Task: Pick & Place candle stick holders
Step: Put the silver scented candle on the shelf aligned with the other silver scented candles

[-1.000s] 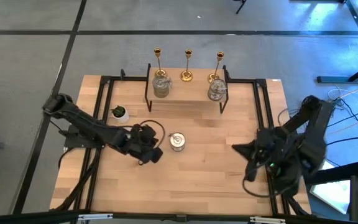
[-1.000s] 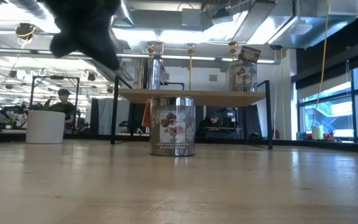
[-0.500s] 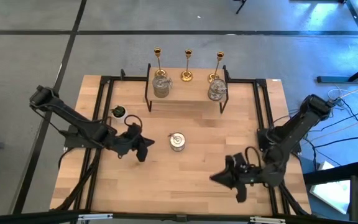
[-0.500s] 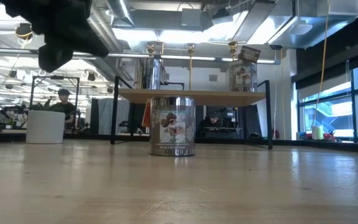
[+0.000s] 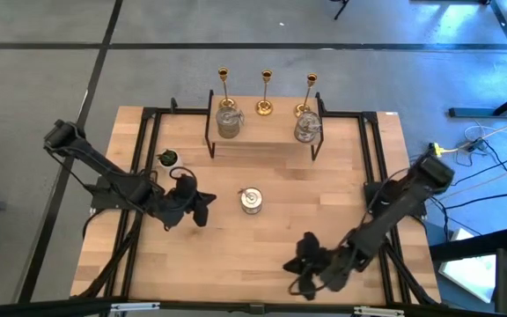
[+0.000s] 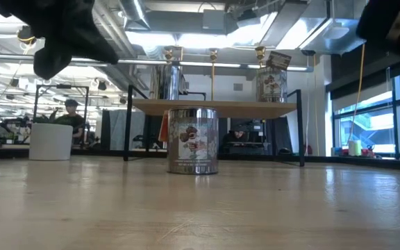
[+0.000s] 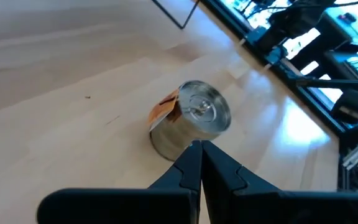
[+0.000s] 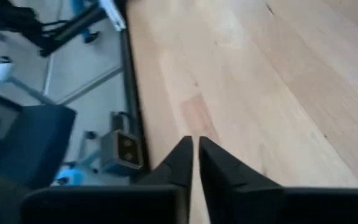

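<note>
Nearest the front edge of the wooden table (image 5: pixel 262 255), we find the right gripper (image 5: pixel 299 264), fingers pressed together and empty, poised over bare boards; the right wrist view shows its two dark fingertips (image 8: pixel 182 155) meeting with only a hairline gap. Farther back, at mid-table, we locate one silvery-glass holder (image 5: pixel 251 200) standing alone and upright on the wood. The left gripper (image 5: pixel 202 210) sits just beside it on the robot's left, apart from it, closed and holding nothing. From the left wrist view we see the closed fingertips (image 7: pixel 191 158) aimed at this holder (image 7: pixel 190 118), whose round top and orange tag are visible. Near the table's left rail stands a small white pot (image 5: pixel 168 159) with a green plant. Farthest back, we note a raised wooden shelf (image 5: pixel 262 132) on black legs, carrying two more silvery-glass holders (image 5: pixel 227 121) at its left and right ends, and three gold holders (image 5: pixel 265 92) in a row along its rear edge.
</note>
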`<state>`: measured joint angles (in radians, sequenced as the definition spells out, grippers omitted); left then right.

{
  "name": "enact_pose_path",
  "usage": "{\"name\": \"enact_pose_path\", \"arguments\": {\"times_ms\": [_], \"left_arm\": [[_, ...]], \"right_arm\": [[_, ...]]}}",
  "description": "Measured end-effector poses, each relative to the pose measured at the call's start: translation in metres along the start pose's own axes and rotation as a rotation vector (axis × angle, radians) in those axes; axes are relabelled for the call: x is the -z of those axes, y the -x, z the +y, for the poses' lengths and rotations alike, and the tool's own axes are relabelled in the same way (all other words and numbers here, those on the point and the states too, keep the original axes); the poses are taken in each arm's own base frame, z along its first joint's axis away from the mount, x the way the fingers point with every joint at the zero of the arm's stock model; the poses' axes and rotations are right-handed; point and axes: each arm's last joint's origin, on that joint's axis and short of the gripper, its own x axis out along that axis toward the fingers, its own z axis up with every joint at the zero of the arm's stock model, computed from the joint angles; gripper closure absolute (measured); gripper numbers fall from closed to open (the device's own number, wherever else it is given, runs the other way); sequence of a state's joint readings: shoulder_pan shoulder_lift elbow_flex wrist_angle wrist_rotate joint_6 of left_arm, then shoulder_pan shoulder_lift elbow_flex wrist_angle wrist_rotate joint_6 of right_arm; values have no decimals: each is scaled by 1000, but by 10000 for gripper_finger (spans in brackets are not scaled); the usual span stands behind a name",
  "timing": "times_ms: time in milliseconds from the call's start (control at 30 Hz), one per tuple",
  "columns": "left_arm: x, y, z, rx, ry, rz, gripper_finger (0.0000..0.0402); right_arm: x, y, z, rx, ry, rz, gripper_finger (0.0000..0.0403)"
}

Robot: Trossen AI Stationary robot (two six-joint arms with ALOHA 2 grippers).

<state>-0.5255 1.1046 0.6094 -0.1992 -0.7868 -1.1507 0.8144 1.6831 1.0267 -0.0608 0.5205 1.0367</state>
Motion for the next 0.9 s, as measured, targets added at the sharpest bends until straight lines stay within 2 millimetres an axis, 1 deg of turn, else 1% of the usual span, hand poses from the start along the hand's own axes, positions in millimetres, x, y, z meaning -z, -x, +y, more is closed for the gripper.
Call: {"name": "enact_pose_path", "arguments": {"times_ms": [67,167,267,400,533,633,733,800,900], "left_arm": [[2,-1,2,-17,9,6,400],[6,-3,2,-41,36,-19,400],[11,-6,1,-58,62,-38,400],[21,-14,0,-67,41,11,400],[40,-22,-1,-70,-45,94,400],[54,-29,-1,-63,-97,163,400],[66,-35,0,-68,-141,201,400],[70,-41,3,-106,-110,199,400],[70,-53,8,-157,-17,186,400]], "right_arm": [[2,-16,-1,36,4,-10,361],[4,-35,-3,104,9,-49,319],[4,-48,-5,183,38,-128,277],[5,-58,-7,218,55,-134,235],[10,-57,-15,285,96,-94,204],[13,-46,-23,388,115,-57,182],[12,-32,-35,538,148,-104,160],[8,-28,-44,624,158,-155,146],[-7,-30,-61,716,39,-244,128]]}}
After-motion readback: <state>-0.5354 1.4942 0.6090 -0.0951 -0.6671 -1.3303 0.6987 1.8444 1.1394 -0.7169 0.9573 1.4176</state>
